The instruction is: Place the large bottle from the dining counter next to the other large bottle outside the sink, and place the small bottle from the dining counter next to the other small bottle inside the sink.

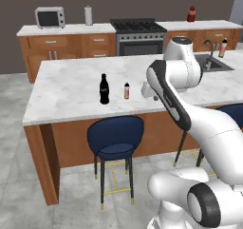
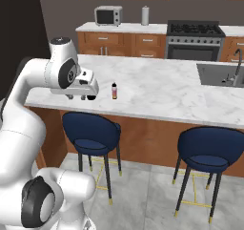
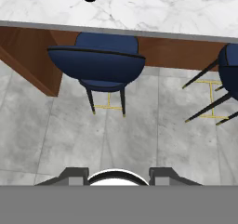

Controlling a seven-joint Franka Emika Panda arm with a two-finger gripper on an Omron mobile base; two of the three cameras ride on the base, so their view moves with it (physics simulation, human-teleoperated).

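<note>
The large black cola-style bottle [image 1: 104,89] stands upright on the dining counter [image 1: 66,92], with the small orange-red bottle [image 1: 126,90] just to its right. My gripper [image 1: 153,98] hangs over the floor in front of the counter, short of both bottles and apart from them. In the right base view the gripper [image 2: 77,98] covers most of the black bottle [image 2: 91,98]; the small bottle [image 2: 114,90] stands free. The hand view shows both fingertips [image 3: 74,174] apart with nothing between them. The sink [image 1: 217,64] lies far right, and the other large bottle [image 1: 223,48] stands beside it.
Two blue stools [image 1: 115,138] [image 2: 209,150] stand under the counter's front edge, below the hand. A chrome faucet [image 2: 237,62] rises at the sink. The back counter carries a microwave [image 1: 50,17], a paper roll [image 1: 88,15] and a red container [image 1: 191,14].
</note>
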